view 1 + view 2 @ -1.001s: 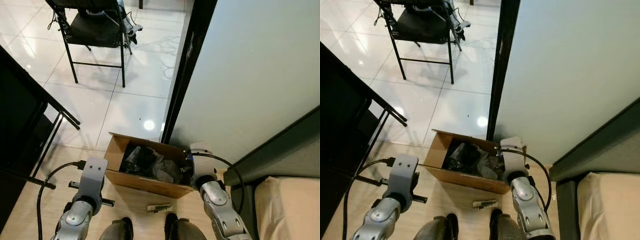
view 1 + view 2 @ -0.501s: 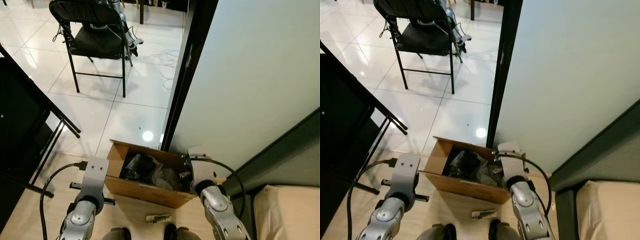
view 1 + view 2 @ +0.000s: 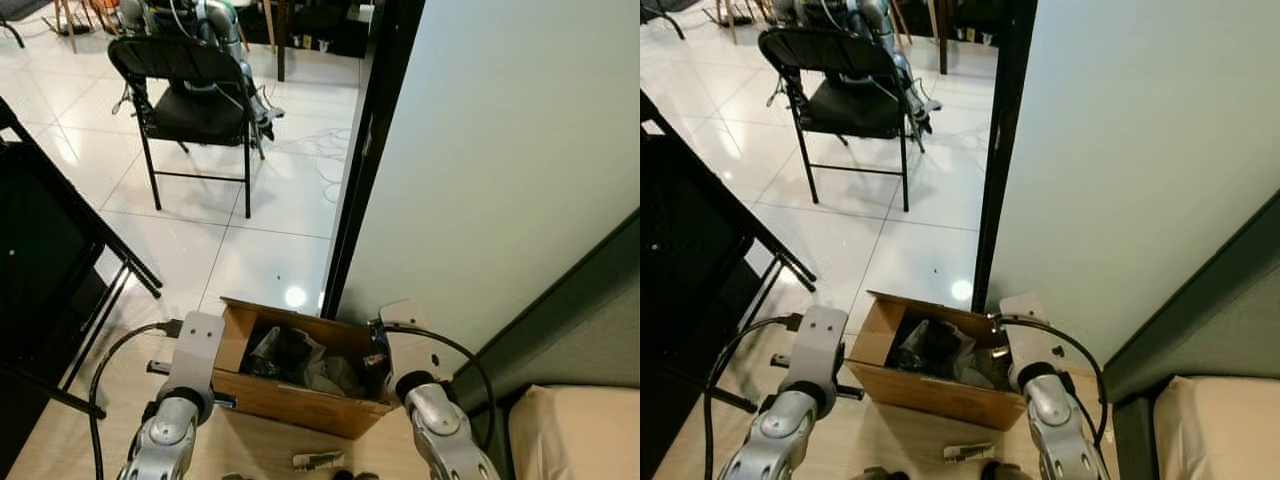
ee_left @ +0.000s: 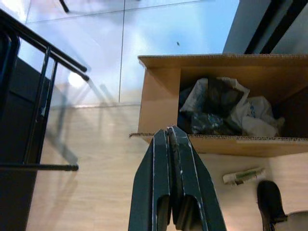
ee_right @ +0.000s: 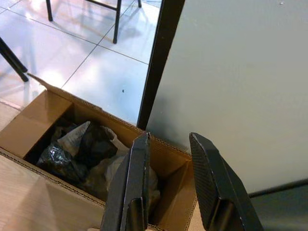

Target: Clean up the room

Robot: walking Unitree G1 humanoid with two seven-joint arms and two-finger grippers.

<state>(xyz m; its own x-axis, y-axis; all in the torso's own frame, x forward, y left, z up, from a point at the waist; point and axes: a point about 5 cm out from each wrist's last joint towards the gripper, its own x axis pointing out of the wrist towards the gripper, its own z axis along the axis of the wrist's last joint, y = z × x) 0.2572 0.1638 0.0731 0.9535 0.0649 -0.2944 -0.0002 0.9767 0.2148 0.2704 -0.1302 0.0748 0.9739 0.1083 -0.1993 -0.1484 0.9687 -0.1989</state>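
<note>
- Head view has been tilted up since a second ago: more of the folding chair point(image 3: 190, 95) and the tiled floor point(image 3: 255, 240) is taken in, and the robot's feet are cut off at the bottom edge. This is camera motion; nothing on the floor is judged to have shifted.
- Both arms have stayed low, flanking the cardboard box point(image 3: 300, 372).
- The box is seen open-topped on the wood floor point(image 4: 96, 159), at the foot of the dark door frame point(image 3: 365, 150), already loaded with crumpled bags and wrappers point(image 3: 300, 358).
- Left gripper point(image 4: 172, 139): fingers pressed together, nothing held, poised above the box's near left corner.
- Right gripper point(image 5: 168, 144): fingers apart, nothing between them, hung over the box's right end.
- Remaining item: a small tube-like piece of litter point(image 4: 244, 175), lying flat on the wood floor just outside the box's near wall, beside the robot's foot point(image 4: 272, 199).
- Key relation: the litter lies nearer the robot than the box, with its long axis roughly parallel to the near wall. The nearer arm cannot be told with confidence.
- Judgement: the fingers would need closing across the short axis.
</note>
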